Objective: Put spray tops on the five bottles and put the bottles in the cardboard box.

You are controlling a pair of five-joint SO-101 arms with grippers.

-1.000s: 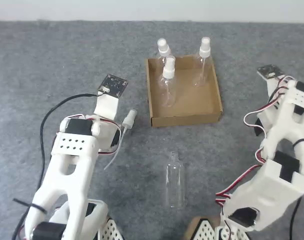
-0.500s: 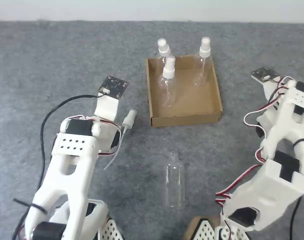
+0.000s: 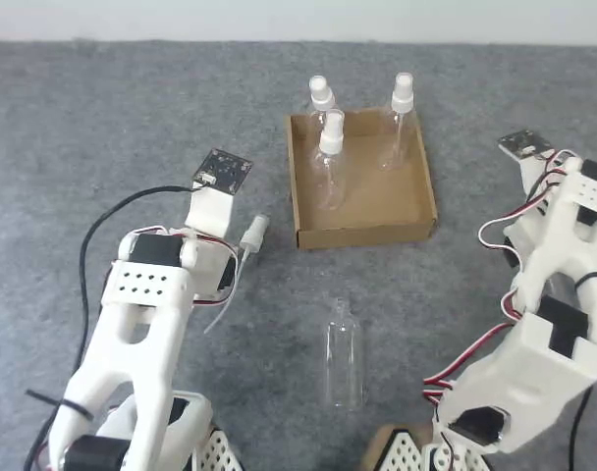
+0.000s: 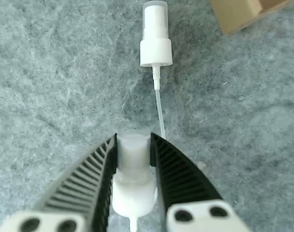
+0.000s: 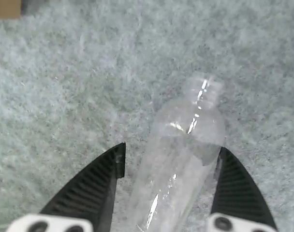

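White arms carry red-white-black cables and ribbed black claw fingers.

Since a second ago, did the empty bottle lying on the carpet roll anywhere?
No. The empty bottle lies where it was, the same gap from the cardboard box, neck toward it.

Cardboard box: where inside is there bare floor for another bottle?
The cardboard box has bare floor at its near right, bordered by the front wall, right wall and the three capped bottles. The far side and left are crowded.
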